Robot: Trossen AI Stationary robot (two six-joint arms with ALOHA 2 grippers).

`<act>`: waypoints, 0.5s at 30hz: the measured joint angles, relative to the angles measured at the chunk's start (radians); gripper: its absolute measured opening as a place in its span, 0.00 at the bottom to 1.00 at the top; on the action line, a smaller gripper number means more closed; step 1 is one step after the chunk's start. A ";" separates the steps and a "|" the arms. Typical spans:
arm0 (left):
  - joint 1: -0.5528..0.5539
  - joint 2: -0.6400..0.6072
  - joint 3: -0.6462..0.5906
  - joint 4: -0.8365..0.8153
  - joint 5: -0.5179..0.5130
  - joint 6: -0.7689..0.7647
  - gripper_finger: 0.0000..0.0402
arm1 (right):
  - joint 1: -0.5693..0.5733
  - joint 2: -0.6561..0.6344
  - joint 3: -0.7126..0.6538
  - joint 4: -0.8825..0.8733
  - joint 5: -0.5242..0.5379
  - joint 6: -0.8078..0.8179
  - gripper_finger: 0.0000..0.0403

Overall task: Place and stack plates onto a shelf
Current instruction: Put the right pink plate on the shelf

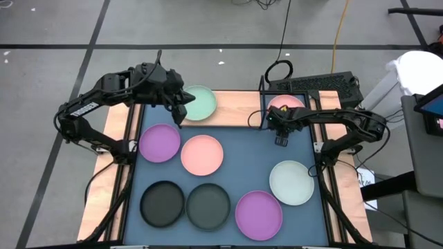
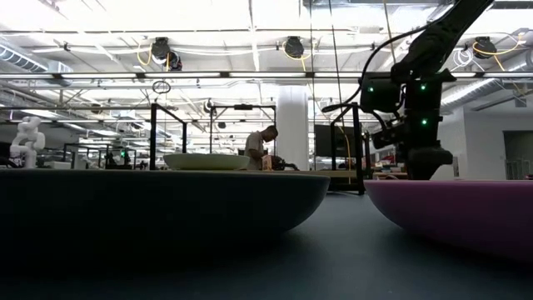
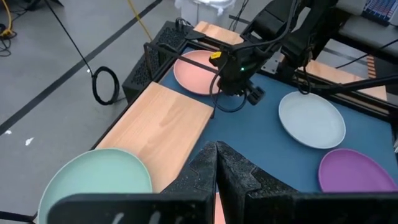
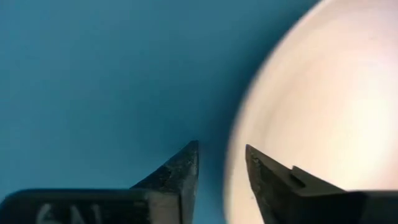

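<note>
In the high view one pink plate (image 1: 285, 106) lies on the wire-framed shelf (image 1: 265, 111) at the mat's far right. The mint plate (image 1: 200, 102) rests on the wooden strip at the far edge. On the blue mat lie a purple plate (image 1: 159, 143), a pink one (image 1: 202, 154), two dark grey ones (image 1: 163, 203) (image 1: 208, 205), another purple one (image 1: 259, 214) and the whitish one (image 1: 291, 182). My left gripper (image 1: 179, 109) hovers shut at the mint plate's near-left rim (image 3: 93, 180). My right gripper (image 1: 280, 136) points down just near of the shelf, slightly open (image 4: 222, 163), over the mat beside a pale plate rim (image 4: 323, 112).
Black frame rails (image 1: 131, 149) run along both sides of the mat. A dark mesh box (image 1: 315, 86) and a cable loop (image 1: 278, 70) sit beyond the shelf. In the low view a dark plate (image 2: 166, 204) and a purple one (image 2: 458, 208) fill the foreground.
</note>
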 joint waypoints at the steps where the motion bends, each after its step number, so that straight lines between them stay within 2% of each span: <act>1: 0.000 0.000 0.000 0.000 0.000 -0.002 0.02 | 0.000 0.000 0.000 0.003 0.010 0.001 0.25; 11: -0.011 0.000 0.000 0.000 0.000 -0.012 0.02 | 0.000 -0.002 0.000 0.001 0.009 0.039 0.03; 15: -0.011 0.000 0.000 0.000 0.000 -0.012 0.02 | 0.002 -0.002 0.001 -0.003 0.010 0.066 0.02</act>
